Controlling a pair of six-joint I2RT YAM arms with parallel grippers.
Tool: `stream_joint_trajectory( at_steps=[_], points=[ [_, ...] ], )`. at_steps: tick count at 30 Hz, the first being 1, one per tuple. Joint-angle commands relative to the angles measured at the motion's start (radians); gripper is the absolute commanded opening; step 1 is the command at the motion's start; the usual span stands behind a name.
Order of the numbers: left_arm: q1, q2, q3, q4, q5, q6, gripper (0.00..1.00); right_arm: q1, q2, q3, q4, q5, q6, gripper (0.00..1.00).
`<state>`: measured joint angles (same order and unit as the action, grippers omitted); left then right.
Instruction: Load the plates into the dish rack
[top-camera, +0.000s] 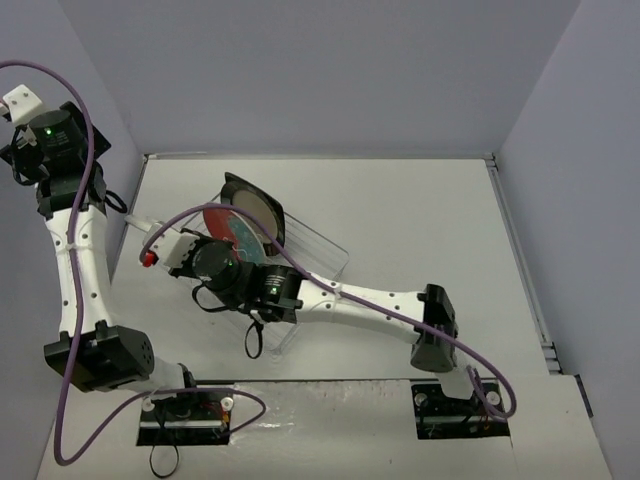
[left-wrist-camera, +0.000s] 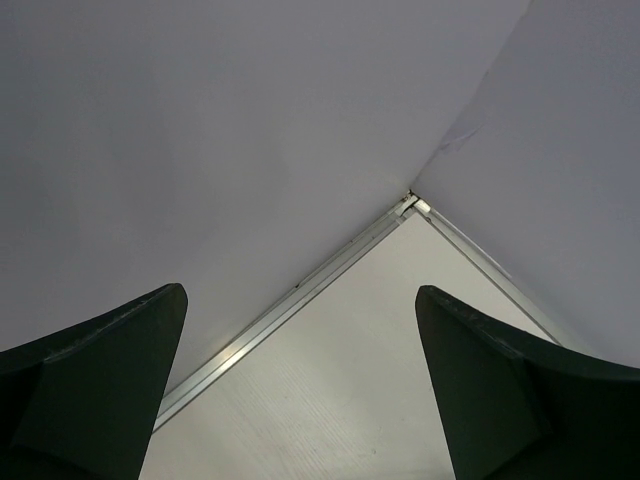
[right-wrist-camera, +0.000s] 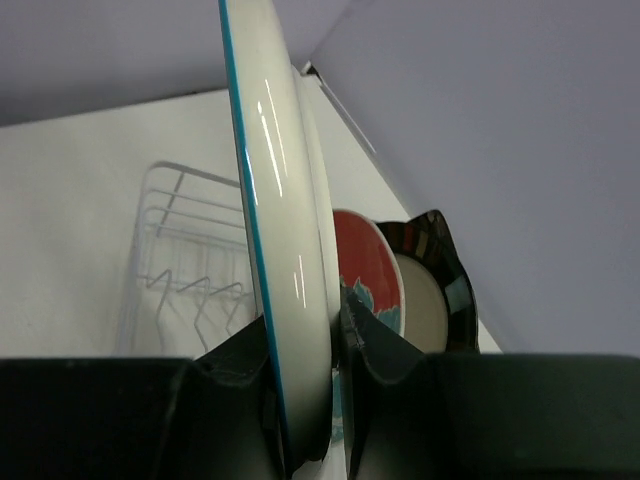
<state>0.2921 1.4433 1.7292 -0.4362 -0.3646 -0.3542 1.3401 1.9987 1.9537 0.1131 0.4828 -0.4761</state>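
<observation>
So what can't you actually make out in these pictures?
Teal-rimmed plate: right wrist view shows it edge-on in the right gripper, so its pattern is unseen.
Dish rack: top view, the right arm hides its near part; wrist view, the held plate blocks much.
Black plate: right wrist view, partly behind the red-and-teal plate.
</observation>
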Motion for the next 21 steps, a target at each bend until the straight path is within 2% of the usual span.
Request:
stream_joint_trajectory(
  at_steps=[1,4,13,21],
  points=[
    [0.0,0.02,0.04,0.039,-0.028,0.035,0.97,-0.015,0.03,0.043,0.32,0.303,-0.095,0.0],
    [0.001,0.034,0.041,0.043,-0.028,0.048,0.97,-0.015,0.054,0.043,0.329,0.337,-0.077,0.0],
    [0.004,0.066,0.051,0.047,-0.007,0.057,0.97,-0.033,0.111,0.052,0.219,0.329,0.135,0.0],
    [0.003,0.079,0.051,0.052,0.015,0.064,0.97,-0.059,0.11,0.025,0.148,0.268,0.308,0.0]
  ],
)
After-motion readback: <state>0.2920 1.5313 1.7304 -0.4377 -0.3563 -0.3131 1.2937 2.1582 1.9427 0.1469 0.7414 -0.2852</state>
